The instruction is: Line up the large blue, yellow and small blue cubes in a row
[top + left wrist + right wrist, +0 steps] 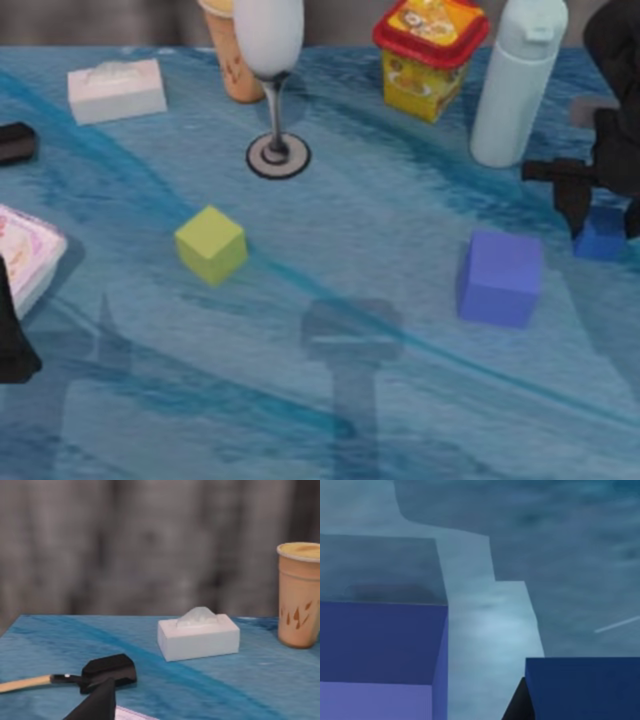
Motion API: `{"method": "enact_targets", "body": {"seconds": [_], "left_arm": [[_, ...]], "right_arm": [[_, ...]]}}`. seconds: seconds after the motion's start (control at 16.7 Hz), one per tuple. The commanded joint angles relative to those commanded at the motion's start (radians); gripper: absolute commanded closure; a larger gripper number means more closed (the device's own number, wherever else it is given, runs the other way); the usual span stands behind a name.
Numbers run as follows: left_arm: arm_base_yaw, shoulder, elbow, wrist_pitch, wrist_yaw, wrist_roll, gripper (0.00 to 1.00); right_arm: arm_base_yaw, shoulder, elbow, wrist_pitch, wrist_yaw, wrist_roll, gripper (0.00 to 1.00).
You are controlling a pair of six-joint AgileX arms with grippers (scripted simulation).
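Observation:
The large blue cube [500, 278] rests on the table at the right; its corner [380, 645] fills one side of the right wrist view. Just to its right is the small blue cube [600, 243], with my right gripper [603, 222] shut on it, one dark finger on each side. In the right wrist view one finger [517, 705] lies against the small blue cube [585, 690]. The yellow cube [211, 244] sits alone at centre left, turned slightly. My left gripper [12, 350] is parked at the left edge, open, with one finger [97, 702] showing in its wrist view.
Along the back stand a white tissue box [117, 90], a tan cup [232, 60], a wine glass [275, 80], a yellow tub with a red lid [430, 55] and a pale bottle [515, 80]. A black tool head [15, 142] and a pink-white packet [25, 250] lie at the left.

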Motion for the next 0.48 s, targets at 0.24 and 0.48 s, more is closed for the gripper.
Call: {"method": "enact_targets", "body": {"seconds": [0.24, 0.48], "left_arm": [[0.000, 0.000, 0.000, 0.000, 0.000, 0.000, 0.00], [0.000, 0.000, 0.000, 0.000, 0.000, 0.000, 0.00]], "right_arm": [[0.219, -0.069, -0.072, -0.007, 0.004, 0.144, 1.00], [0.426, -0.139, -0.139, -0.011, 0.008, 0.277, 1.00]]}}
